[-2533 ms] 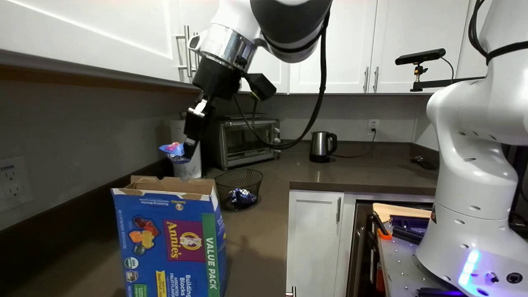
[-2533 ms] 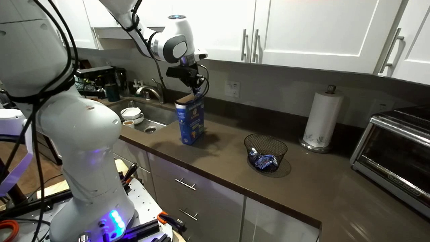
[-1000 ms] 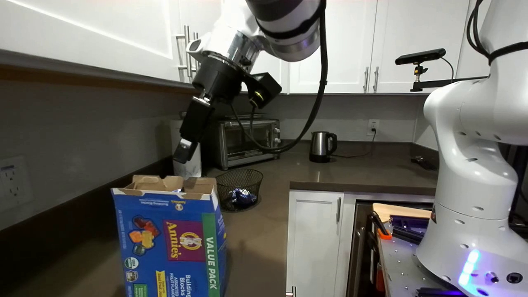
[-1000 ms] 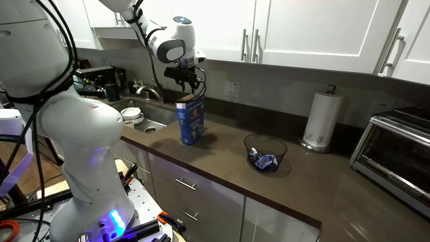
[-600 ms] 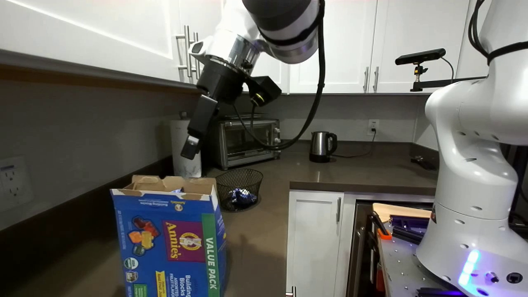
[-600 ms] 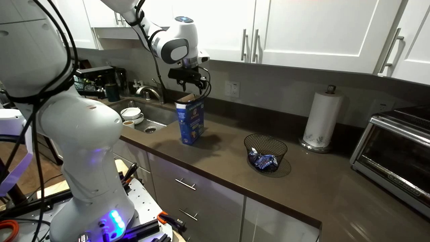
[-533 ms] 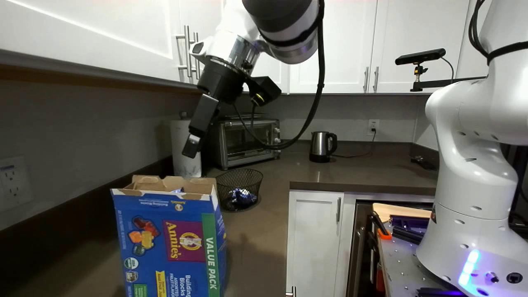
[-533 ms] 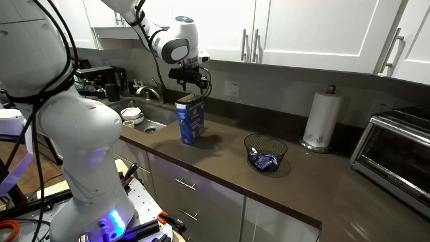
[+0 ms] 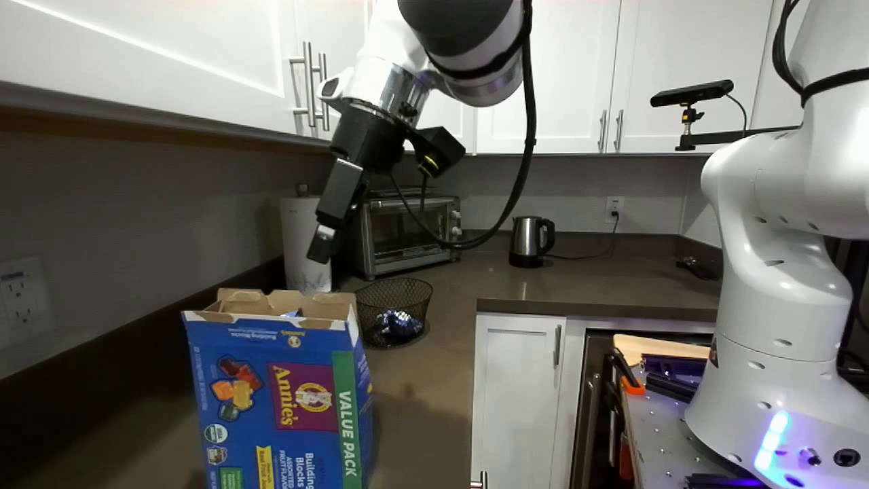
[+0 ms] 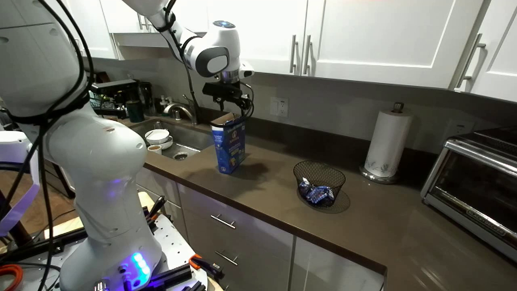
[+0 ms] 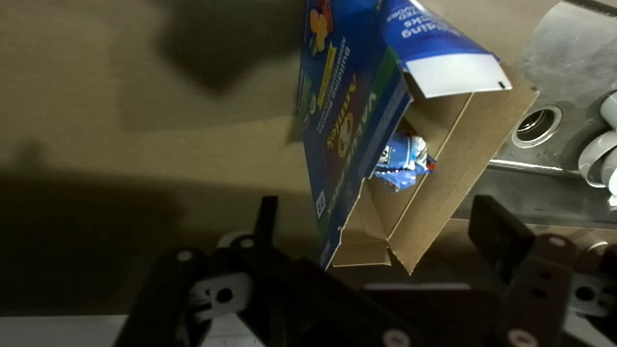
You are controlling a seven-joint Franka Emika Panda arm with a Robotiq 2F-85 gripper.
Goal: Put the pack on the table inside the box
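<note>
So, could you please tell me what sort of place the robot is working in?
Most likely a kitchen, though whether in a home or an office I cannot tell. A metal sink, a toaster oven and a steel kettle all point to it.

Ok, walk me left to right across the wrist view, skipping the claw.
Annie's logo on the blue box, blue pouch inside that box, sink drain, white dishes at the right edge.
</note>
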